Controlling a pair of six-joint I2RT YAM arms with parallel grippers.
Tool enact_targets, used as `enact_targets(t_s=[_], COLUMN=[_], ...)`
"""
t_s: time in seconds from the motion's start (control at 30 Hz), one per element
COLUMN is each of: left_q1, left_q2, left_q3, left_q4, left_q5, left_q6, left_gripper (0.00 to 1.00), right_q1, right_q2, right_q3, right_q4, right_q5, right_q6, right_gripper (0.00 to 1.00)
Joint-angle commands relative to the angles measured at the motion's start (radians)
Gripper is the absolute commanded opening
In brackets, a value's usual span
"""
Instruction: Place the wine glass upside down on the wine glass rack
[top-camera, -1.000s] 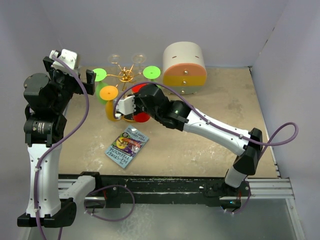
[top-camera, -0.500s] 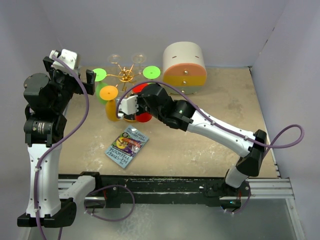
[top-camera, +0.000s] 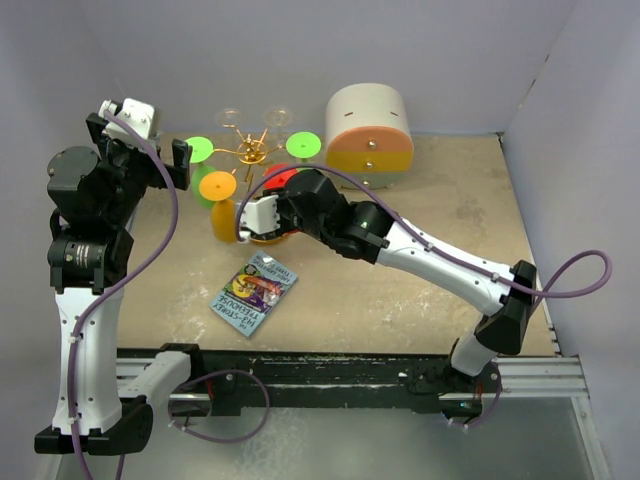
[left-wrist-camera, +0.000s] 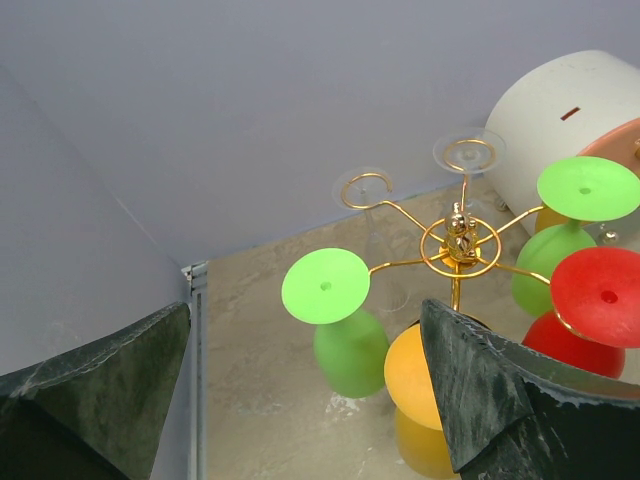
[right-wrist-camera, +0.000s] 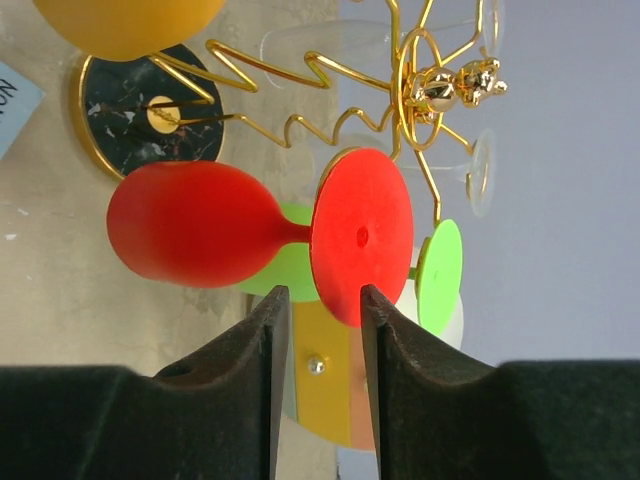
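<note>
Since a second before, the right pincer (right-wrist-camera: 325, 295) had slid a little to the right, off the bowl of the orange glass (top-camera: 220, 215), which now showed whole from overhead. The right arm (top-camera: 430, 255) had swung with it: its elbow sat farther right and slightly lower in that view. Its forearm now covered the bowl of the red wine glass (right-wrist-camera: 200, 235), which had shown just below it. The glass's red foot had not shifted, nor had the left arm (top-camera: 85, 300).

The right arm reached from its base at the near right, diagonally across the worktop (top-camera: 430, 190). It was stretched long, with the wrist just beside the rack (top-camera: 250, 152). Its fingers (right-wrist-camera: 262, 340) stood a little apart, clamped on nothing. The rim of the red foot showed in the gap, beyond the tips.

The red wine glass hung upside down on the near right side of the rack — foot up against a gold wire arm, bowl down, near the rack's round black base (right-wrist-camera: 150, 115).

The left arm stood upright at the left. The left pincer (top-camera: 140, 148) was raised about level with the rack and faced it, with its fingers wide apart and holding nothing. The left wrist view looked between them at the gold arms, the green glasses (left-wrist-camera: 345, 330) and the red foot.
</note>
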Motion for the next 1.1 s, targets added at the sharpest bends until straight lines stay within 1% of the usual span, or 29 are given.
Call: enact_targets(t_s=[0.0, 0.1, 0.17, 0.23, 0.3, 0.37, 0.43, 0.5, 0.53, 0.57, 0.6, 0.63, 0.7, 0.77, 0.87, 0.93, 1.07], left_q1=[0.009, 0.009, 0.009, 0.009, 0.009, 0.009, 0.009, 0.009, 0.009, 0.009, 0.009, 0.009, 0.009, 0.009, 0.009, 0.01, 0.009], left_q2=[-0.002, 0.007, 0.016, 0.023, 0.031, 0.042, 0.056, 0.067, 0.071, 0.073, 0.075, 0.074, 0.065, 0.046, -0.004, -0.034, -0.063], left_q3=[-0.005, -0.005, -0.008, -0.012, -0.018, -0.027, -0.029, -0.03, -0.032, -0.035, -0.039, -0.041, -0.053, -0.076, -0.134, -0.176, -0.235], left_q4=[0.039, 0.029, 0.026, 0.02, 0.016, 0.015, 0.011, 0.015, 0.019, 0.026, 0.039, 0.048, 0.069, 0.099, 0.152, 0.184, 0.244], left_q5=[0.01, 0.024, 0.028, 0.038, 0.049, 0.062, 0.075, 0.089, 0.099, 0.108, 0.106, 0.107, 0.098, 0.084, 0.071, 0.095, 0.119], left_q6=[0.014, 0.017, 0.018, 0.022, 0.028, 0.039, 0.052, 0.062, 0.065, 0.065, 0.056, 0.048, 0.033, 0.015, 0.006, 0.003, -0.01], left_gripper=[0.99, 0.99, 0.99, 0.99, 0.99, 0.99, 0.99, 0.99, 0.99, 0.99, 0.99, 0.99, 0.99, 0.99, 0.99, 0.99, 0.99], right_q1=[-0.001, -0.001, -0.003, -0.031, -0.096, -0.176, -0.272, -0.364, -0.404, -0.447, -0.494, -0.542, -0.62, -0.681, -0.747, -0.783, -0.82], right_q2=[-0.087, -0.118, -0.139, -0.161, -0.189, -0.221, -0.276, -0.337, -0.372, -0.405, -0.441, -0.473, -0.531, -0.583, -0.638, -0.661, -0.704], right_q3=[0.008, 0.012, 0.015, 0.013, 0.002, -0.018, -0.065, -0.119, -0.152, -0.184, -0.218, -0.246, -0.305, -0.364, -0.422, -0.468, -0.529], right_q4=[-0.033, -0.06, -0.093, -0.094, -0.074, -0.047, 0.003, 0.066, 0.105, 0.147, 0.186, 0.229, 0.279, 0.321, 0.336, 0.351, 0.393], right_q5=[-0.053, -0.085, -0.132, -0.158, -0.188, -0.237, -0.284, -0.295, -0.278, -0.251, -0.231, -0.22, -0.185, -0.169, -0.16, -0.152, -0.148], right_q6=[0.067, 0.102, 0.138, 0.173, 0.229, 0.31, 0.408, 0.499, 0.548, 0.594, 0.645, 0.693, 0.783, 0.827, 0.835, 0.848, 0.844], right_gripper=[0.41, 0.45, 0.49, 0.53, 0.58, 0.61, 0.64, 0.69, 0.76, 0.87, 0.95, 0.99, 1.0, 1.0, 1.0, 1.0, 1.0])
